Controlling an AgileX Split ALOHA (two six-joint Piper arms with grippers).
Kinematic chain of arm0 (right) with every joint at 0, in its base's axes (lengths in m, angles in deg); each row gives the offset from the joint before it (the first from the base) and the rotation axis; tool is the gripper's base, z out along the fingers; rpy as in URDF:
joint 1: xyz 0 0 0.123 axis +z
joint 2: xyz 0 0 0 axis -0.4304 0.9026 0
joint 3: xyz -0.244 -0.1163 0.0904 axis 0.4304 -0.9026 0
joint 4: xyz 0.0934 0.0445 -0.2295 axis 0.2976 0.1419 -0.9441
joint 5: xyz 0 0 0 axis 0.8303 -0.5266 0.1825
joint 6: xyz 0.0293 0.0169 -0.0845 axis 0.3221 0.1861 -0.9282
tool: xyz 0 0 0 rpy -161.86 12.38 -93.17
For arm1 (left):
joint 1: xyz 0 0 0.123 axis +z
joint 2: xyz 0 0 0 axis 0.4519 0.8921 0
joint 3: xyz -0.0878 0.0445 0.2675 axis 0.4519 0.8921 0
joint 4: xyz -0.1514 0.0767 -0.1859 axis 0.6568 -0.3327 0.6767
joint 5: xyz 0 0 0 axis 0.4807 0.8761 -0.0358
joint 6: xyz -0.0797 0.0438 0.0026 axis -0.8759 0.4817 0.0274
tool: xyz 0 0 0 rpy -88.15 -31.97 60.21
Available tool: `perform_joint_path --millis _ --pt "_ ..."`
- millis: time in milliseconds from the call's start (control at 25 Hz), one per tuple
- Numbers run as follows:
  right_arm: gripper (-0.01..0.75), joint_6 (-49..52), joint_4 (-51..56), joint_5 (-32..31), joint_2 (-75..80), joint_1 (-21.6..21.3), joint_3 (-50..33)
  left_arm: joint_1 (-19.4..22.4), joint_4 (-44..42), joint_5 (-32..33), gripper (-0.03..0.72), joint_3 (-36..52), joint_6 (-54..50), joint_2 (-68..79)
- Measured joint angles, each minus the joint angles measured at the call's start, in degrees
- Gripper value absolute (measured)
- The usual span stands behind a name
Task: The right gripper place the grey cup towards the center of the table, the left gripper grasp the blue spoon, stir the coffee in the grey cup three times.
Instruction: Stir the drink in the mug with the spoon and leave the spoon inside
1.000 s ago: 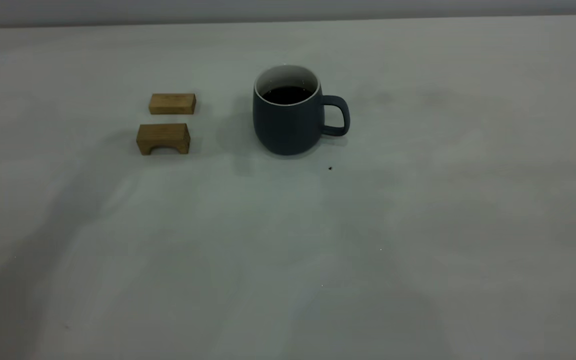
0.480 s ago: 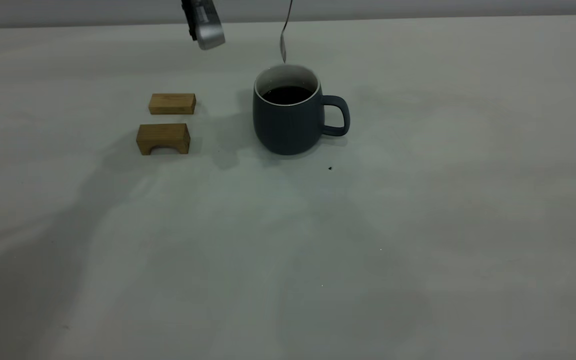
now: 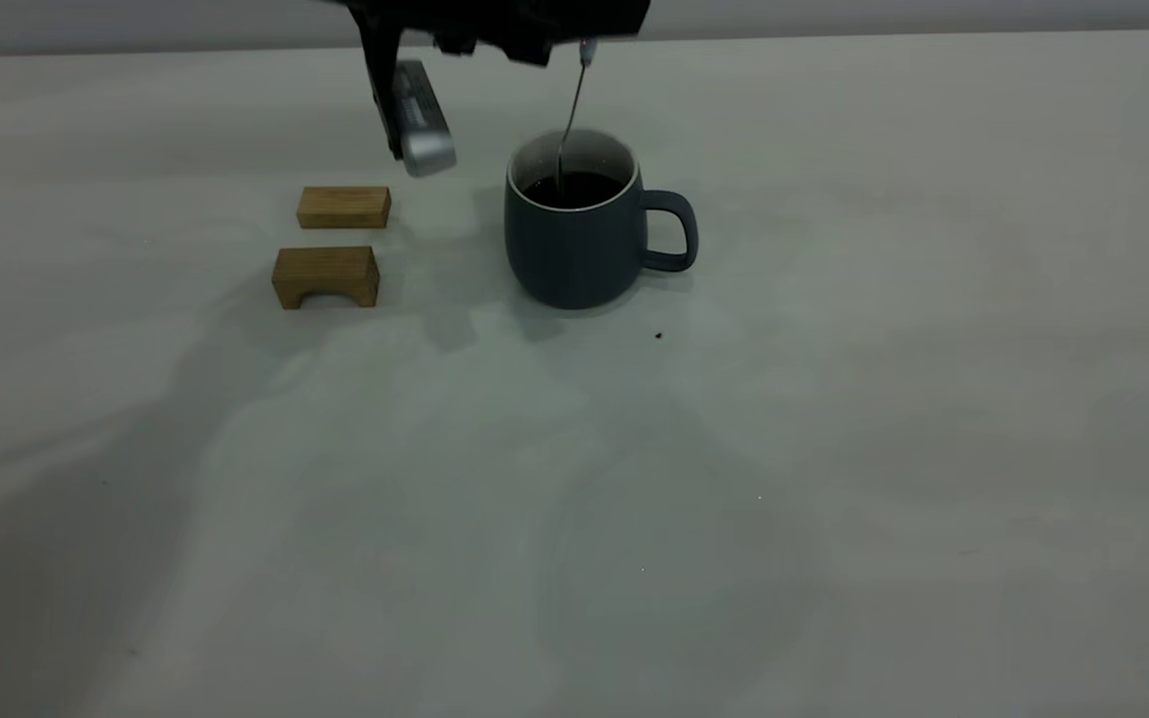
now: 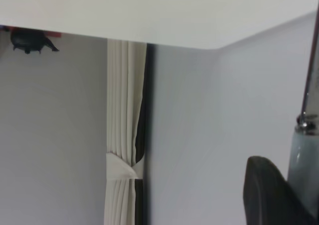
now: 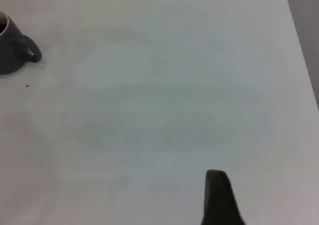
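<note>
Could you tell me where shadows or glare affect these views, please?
Exterior view: dim overall, with broad soft shadows across the table and beside the grey cup; the coffee reads almost black. Left wrist view: bright wall, white table top in sight across the top. Right wrist view: evenly lit, no glare.

The exterior view looks down at a slant across the table [image 3: 834, 449] from in front, at middling range, with the grey cup [image 3: 574, 239] in the upper middle of the frame. The left wrist view sits close beside the blue spoon [image 4: 305, 155] and faces off the table towards a wall and curtain [image 4: 124, 135]. The right wrist view looks across bare table from afar, sharing the grey cup [image 5: 12, 46] at its upper left edge.
</note>
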State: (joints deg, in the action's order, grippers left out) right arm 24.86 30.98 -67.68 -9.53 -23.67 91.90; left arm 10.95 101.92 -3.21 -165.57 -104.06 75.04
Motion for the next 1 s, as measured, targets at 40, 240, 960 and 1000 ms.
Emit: perform_joint_path --millis 40,240,960,1000 --pt "0.511 0.00 0.00 0.00 0.00 0.00 0.00 0.00 0.00 0.06 0.133 -0.61 -0.01 0.73" --pt "0.511 0.00 0.00 0.00 0.00 0.00 0.00 -0.06 0.06 1.62 0.133 -3.36 -0.17 3.68" --pt "0.511 0.00 0.00 0.00 0.00 0.00 0.00 2.25 0.01 1.51 0.133 -7.48 -0.34 6.78" --pt "0.511 0.00 0.00 0.00 0.00 0.00 0.00 1.78 0.01 1.51 0.133 -8.36 -0.34 7.28"
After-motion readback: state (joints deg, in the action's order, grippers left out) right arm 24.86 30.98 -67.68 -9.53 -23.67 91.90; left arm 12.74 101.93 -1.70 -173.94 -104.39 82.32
